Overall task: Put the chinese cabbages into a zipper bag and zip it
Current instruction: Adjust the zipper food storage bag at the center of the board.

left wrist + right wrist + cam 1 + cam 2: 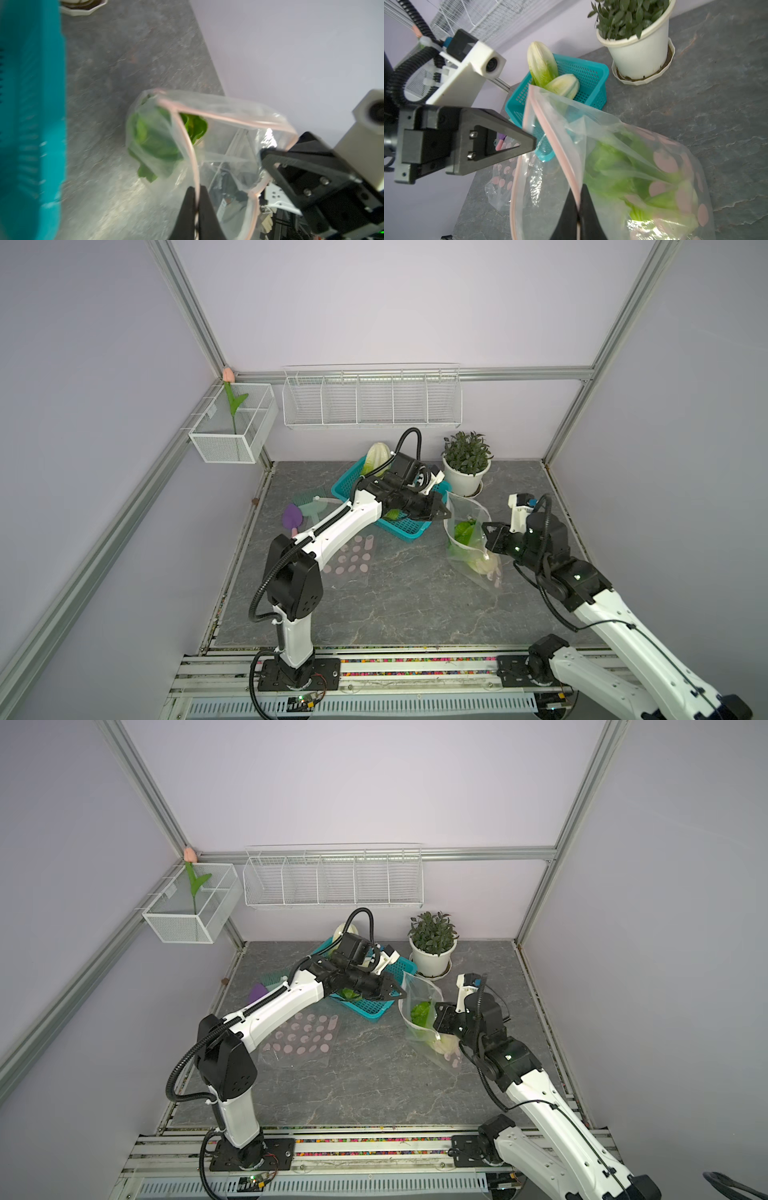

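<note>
From my seat, the left arm rises from its base at the front rail. Its forearm stretches forward and to the right, over the teal basket (405, 529), and the wrist is about level. The left gripper (444, 512) points at the zipper bag (469, 514). In the left wrist view its fingers (188, 207) stand narrow with the bag's pink rim strip running between them. I cannot tell if they are pinching it.

The right arm comes in from the front right with its wrist turned back toward the left arm. The right gripper (486, 533) faces the other across the bag's mouth. In the right wrist view its jaws are closed tight on the pink rim strip.

The bag stands on the grey table (415, 605) between the two grippers, and its mouth gapes open. The bagged cabbage (463, 531) sits inside it, leaves up. The leaning cabbage (542, 62) props against the basket's far rim, and the lower cabbage (566, 85) lies beside it in the basket. The potted plant (465, 477) stands just behind the bag.
</note>
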Motion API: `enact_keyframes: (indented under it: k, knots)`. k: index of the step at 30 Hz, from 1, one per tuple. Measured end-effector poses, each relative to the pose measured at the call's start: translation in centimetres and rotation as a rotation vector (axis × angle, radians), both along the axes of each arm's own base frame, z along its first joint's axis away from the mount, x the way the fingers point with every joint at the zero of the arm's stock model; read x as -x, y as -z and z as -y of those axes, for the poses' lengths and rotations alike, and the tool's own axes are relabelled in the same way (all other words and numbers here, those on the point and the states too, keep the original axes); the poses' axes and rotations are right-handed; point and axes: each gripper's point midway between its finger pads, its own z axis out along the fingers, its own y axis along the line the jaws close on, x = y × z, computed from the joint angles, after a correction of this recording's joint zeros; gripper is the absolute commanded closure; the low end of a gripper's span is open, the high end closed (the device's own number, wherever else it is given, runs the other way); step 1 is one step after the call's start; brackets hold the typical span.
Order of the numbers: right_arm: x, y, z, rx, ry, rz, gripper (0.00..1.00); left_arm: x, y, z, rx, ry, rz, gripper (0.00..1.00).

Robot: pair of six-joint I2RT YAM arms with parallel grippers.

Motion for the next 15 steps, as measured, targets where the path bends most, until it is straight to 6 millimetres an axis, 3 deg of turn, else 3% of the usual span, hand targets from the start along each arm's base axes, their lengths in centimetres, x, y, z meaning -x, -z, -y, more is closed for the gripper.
enact_keyframes:
  k: [3, 9, 10, 13, 15]
  knots:
    - [-0.9, 1.0, -1.3, -0.04, -0.021, -0.027, 0.93, -1.5, 1.7, -4.5, -0.073, -0.073, -0.012, 0.52]
    - [-2.4, 1.1, -3.0, -0.094, -0.056, -0.022, 0.93, -5.2, -2.0, -10.6, -0.13, -0.177, 0.217, 0.33]
    - [-2.5, 1.1, -3.2, -0.097, -0.062, -0.022, 0.93, -6.0, -2.4, -11.5, -0.147, -0.202, 0.254, 0.24]
    - [-2.8, 1.1, -3.6, -0.107, -0.076, -0.018, 0.93, -9.6, -2.5, -14.6, -0.224, -0.294, 0.353, 0.01]
    - [-2.9, 1.1, -3.9, -0.113, -0.086, -0.018, 0.93, -12.1, -1.3, -16.7, -0.314, -0.343, 0.413, 0.01]
